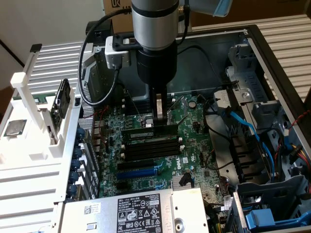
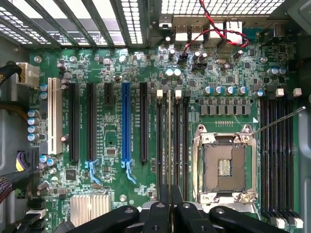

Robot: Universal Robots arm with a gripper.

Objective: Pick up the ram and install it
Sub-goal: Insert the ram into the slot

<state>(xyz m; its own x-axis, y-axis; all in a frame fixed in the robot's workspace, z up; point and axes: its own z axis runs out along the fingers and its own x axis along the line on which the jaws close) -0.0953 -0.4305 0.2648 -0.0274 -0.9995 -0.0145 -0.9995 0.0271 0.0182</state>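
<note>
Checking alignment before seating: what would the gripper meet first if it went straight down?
Likely the memory slots: the gripper holds the ram edge-down right over them, though how much gap is left is unclear.

The ram is a long, thin, dark green stick. It stands on its edge along the black memory slots near the motherboard's middle.

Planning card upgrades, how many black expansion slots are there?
4: two long ones beside the white slot, a short one by the blue slot, a long one between the blue slot and the ram. More may be hidden.
</note>
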